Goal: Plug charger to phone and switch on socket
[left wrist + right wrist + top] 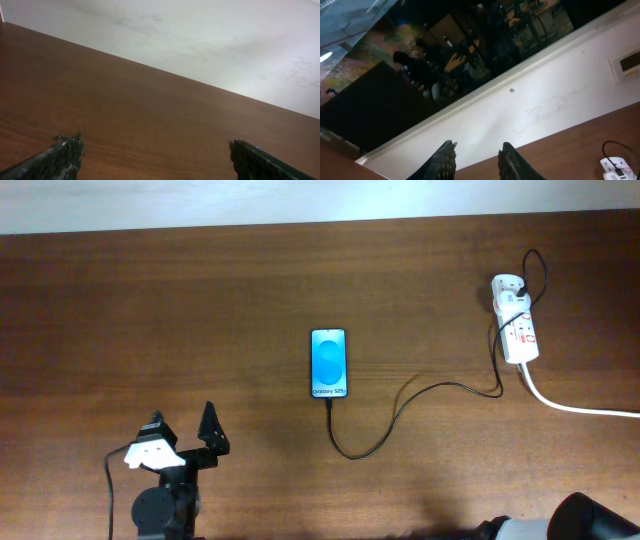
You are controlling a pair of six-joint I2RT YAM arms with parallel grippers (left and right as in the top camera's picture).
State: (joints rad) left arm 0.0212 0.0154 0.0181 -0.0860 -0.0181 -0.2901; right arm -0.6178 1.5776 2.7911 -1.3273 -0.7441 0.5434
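Note:
The phone [328, 363] lies flat mid-table, its light-blue screen up. The charger's thin black cable [400, 408] runs from the phone's lower edge, where its tip meets the phone, in a curve to the right and up to the white adapter block [505, 288]. That block sits on the far end of the white socket strip [520, 332], which also shows as a white corner [616, 167] in the right wrist view. My left gripper [183, 425] [155, 150] stands open over bare wood at the front left. My right gripper [477, 150] points up toward the wall, jaws apart and empty.
A thick white cord [580, 408] leaves the strip and runs off the right edge. The right arm [590, 520] shows as a dark shape at the front right corner. A pale wall [200, 40] borders the table's far edge.

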